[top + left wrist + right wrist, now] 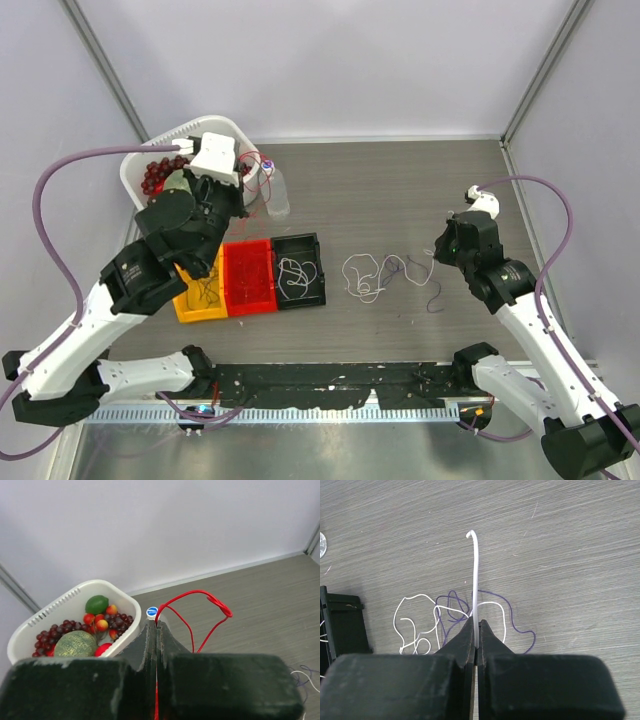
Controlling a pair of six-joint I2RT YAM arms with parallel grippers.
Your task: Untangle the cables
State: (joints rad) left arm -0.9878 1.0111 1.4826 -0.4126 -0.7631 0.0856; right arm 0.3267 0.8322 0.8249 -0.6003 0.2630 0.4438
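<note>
My left gripper [156, 625] is shut on a red cable [210, 597], which loops out from the fingertips above the table. In the top view this gripper [247, 178] is raised beside the basket, with the red cable [260, 166] hanging at it. My right gripper [476, 625] is shut on a white cable [475, 570], whose free end sticks up past the fingertips. Below it on the table lie the rest of the white cable [415, 615] and a purple cable [520, 629], crossing each other. In the top view the right gripper [440, 248] is just right of this tangle [370, 275].
A white basket [65, 605] of fruit stands at the back left, with a clear bottle [277, 195] beside it. Yellow [192, 308], red [250, 278] and black [318, 268] bins sit side by side; the yellow and black ones hold thin cables. A black strip [330, 380] runs along the near edge.
</note>
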